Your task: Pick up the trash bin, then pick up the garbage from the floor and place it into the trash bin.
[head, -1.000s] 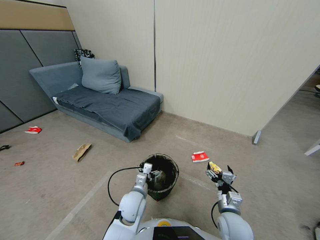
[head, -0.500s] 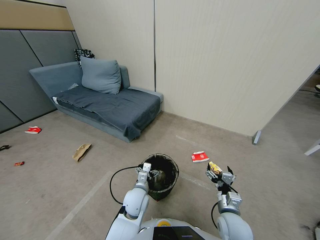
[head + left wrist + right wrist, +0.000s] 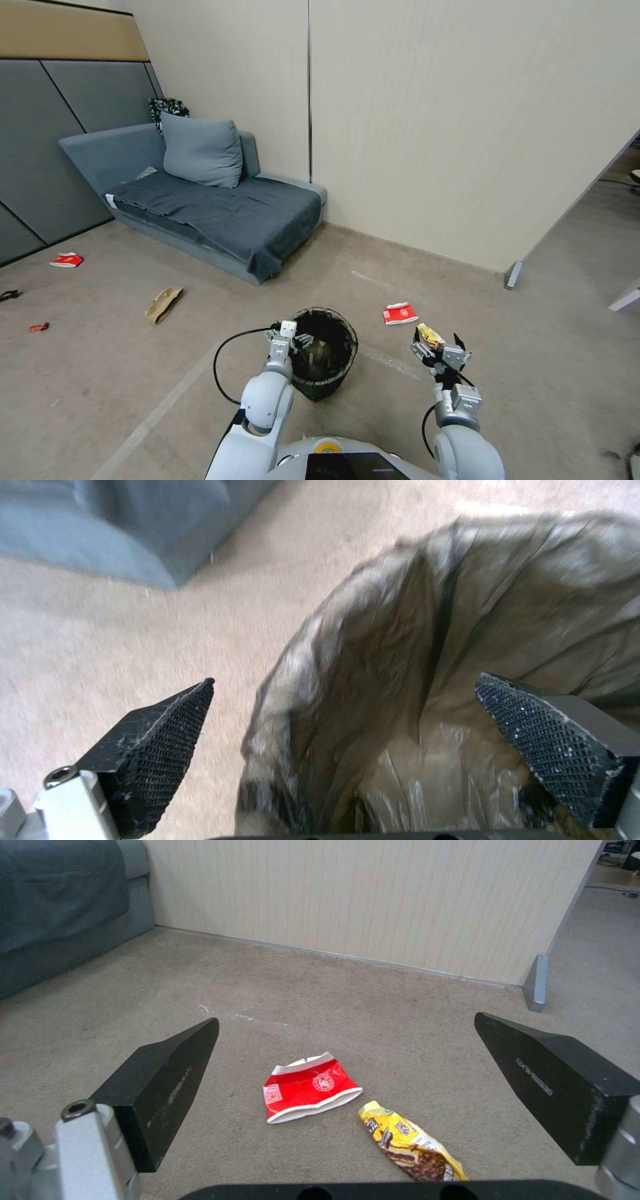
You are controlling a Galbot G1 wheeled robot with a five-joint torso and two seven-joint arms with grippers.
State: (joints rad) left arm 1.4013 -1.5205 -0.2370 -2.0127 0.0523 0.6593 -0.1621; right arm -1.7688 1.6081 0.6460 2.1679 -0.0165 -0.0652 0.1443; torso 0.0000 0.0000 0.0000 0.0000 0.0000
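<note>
Trash bin [image 3: 325, 353]: round, crinkled glossy dark liner over rim, on matte beige carpeted floor [image 3: 100, 373] near grey fabric sofa [image 3: 200, 200].
Left hand [image 3: 343, 740]: spread wide, cross-hatched pads astride liner rim, nothing clamped.
Right hand [image 3: 347, 1080]: wide open, empty, above flattened red-and-white packet [image 3: 308, 1087] and crumpled yellow wrapper [image 3: 410, 1147].
Brown paper bag [image 3: 163, 303]: creased, toward left wall.

My right gripper [image 3: 343, 1075] carries embossed lettering on the inner face of each finger [image 3: 541, 1075], but I cannot make out the letters. The red packet [image 3: 308, 1087] in the lower middle of the right wrist view bears a round white emblem and a small white label, both unreadable. The yellow wrapper [image 3: 408, 1144] beside it has print too small to read.
</note>
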